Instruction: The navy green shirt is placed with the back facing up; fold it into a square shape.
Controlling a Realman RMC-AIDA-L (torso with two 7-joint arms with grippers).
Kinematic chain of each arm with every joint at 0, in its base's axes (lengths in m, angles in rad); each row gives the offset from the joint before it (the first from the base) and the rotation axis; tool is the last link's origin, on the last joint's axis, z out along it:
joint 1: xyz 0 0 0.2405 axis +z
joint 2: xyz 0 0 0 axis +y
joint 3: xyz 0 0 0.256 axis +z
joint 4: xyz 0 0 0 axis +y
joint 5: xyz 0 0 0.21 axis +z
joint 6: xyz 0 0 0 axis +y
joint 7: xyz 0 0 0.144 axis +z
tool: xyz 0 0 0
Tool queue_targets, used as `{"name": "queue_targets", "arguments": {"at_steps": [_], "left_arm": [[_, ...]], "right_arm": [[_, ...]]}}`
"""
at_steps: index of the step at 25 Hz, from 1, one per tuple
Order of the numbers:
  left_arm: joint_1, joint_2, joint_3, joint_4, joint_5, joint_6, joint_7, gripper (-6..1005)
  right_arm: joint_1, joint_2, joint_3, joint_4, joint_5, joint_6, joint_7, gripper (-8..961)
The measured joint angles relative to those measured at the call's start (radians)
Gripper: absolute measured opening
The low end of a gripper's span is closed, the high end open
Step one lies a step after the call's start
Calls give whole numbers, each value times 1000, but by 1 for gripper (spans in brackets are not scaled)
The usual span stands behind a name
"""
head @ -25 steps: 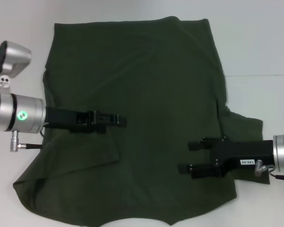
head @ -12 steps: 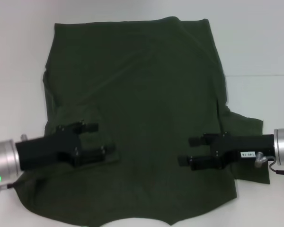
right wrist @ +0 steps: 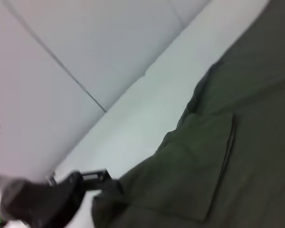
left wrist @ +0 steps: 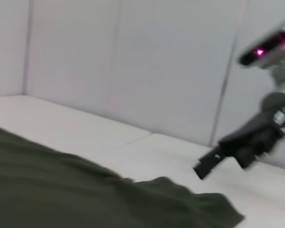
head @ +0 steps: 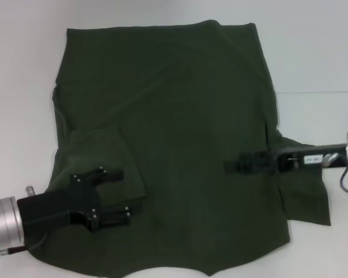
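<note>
1. Head view: even, diffuse light; no hard shadows fall on the pale worktop (head: 313, 52).
2. Head view: the navy green shirt (head: 174, 116) reads very dark, its folds showing only as faint tonal creases; mild softness overall.
3. Head view: the left gripper (head: 113, 194), lower left of frame, and the right gripper (head: 232, 167), centre right, are black on dark cloth with weak edge contrast.
4. Head view: a green indicator glows at the lower left corner.
5. Left wrist view: heavy blur throughout; cloth in the lower frame is smeared; a magenta light glares at upper right.
6. Right wrist view: blurred and tilted; bright pale upper left, dark cloth lower right.
</note>
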State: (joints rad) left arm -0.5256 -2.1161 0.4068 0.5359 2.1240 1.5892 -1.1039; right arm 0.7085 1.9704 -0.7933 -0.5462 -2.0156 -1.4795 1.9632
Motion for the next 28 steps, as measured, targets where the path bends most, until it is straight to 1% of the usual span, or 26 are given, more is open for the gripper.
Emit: {"name": "queue_targets", "arguments": {"at_steps": [3, 5, 7, 9, 11, 13, 15, 17, 22, 28], "left_arm": [[-4, 1, 11, -6, 2, 20, 10, 892], [-5, 1, 14, -8, 2, 21, 9, 892], [-6, 1, 14, -9, 3, 21, 4, 892], [-6, 0, 14, -10, 3, 20, 0, 892], [-6, 0, 13, -10, 3, 14, -5, 892], [-7, -1, 13, -11, 1, 14, -5, 892], [-8, -1, 12, -11, 0, 15, -5, 892], [-10, -1, 12, -11, 0, 14, -5, 892], [-12, -1, 10, -13, 1, 10, -6, 893], [-12, 0, 7, -13, 0, 2, -7, 893]], "right_arm": [[11, -47, 2, 0, -2, -51, 201, 914], [4, -79, 5, -2, -6, -61, 347, 914], [-9, -105, 16, -2, -13, -60, 438, 914], [-27, -139, 45, 4, -38, -54, 516, 915], [-40, -163, 79, 11, -75, -50, 559, 915], [-48, -179, 108, 13, -126, -47, 590, 915], [-49, -188, 123, 11, -192, -46, 614, 914], [-43, -190, 126, 9, -251, -44, 629, 913], [-26, -182, 123, 19, -350, 1, 635, 910], [-23, -177, 115, 36, -373, 51, 630, 907]]}}
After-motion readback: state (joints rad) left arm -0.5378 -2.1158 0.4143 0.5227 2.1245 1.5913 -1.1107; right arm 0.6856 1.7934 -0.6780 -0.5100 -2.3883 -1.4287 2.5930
